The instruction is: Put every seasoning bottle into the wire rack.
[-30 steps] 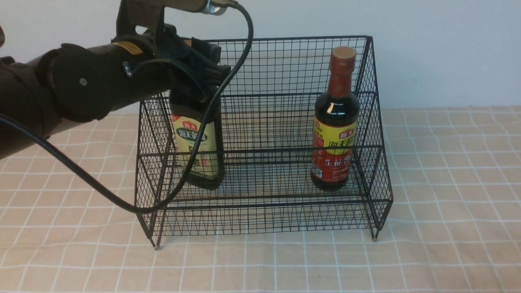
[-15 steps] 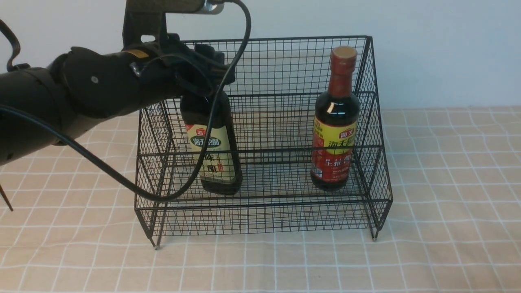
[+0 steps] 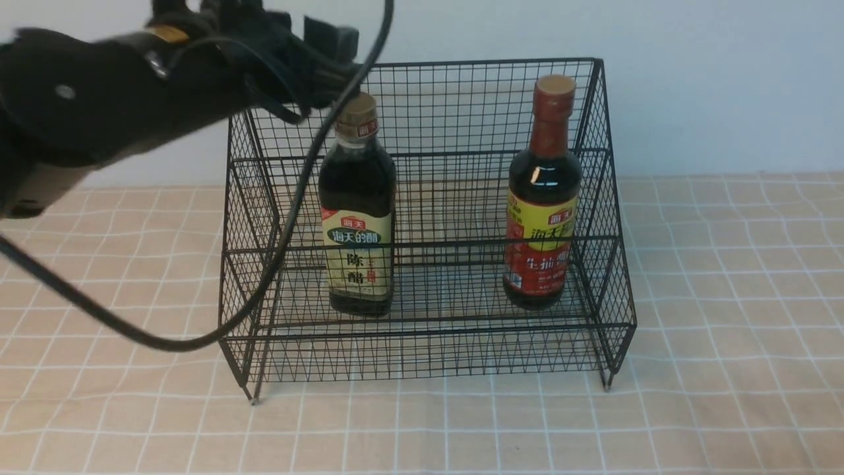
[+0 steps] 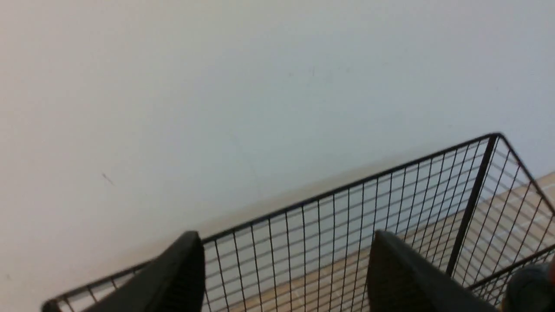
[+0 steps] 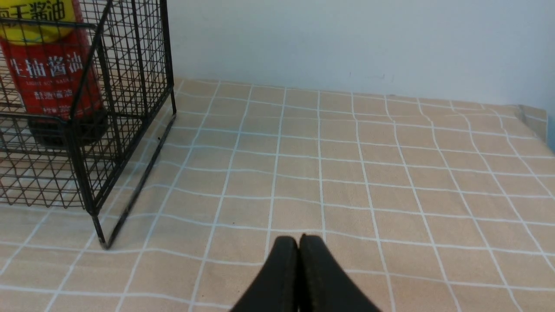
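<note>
A: Moved since the earlier frame: left gripper has let go of the gold-cap bottle and risen above it; the bottle, tilted before, now stands upright alone on the rack shelf, left side.

B: Gripper state?

A: Left jaws apart, nothing between them; the wrist view shows only wall and rack rim past the fingers. Right gripper pressed together, empty, low over the cloth beside the rack.

B: Second item?

A: Red-neck bottle, upright, same shelf, right side, well apart from the first.

B: Step in hand?

A: Withdrawal, by my reading. Best lift straight up and back, keeping the fingers and trailing cable off the cap and the top wire, since a tall narrow bottle tips easily.

B: Materials?

A: Rack: black wire mesh, stepped, short feet, stiff. Bottles: likely glass, glossy, dark liquid, paper labels; one squarish, one round. Cloth: beige, white grid, soft, slightly wrinkled.
</note>
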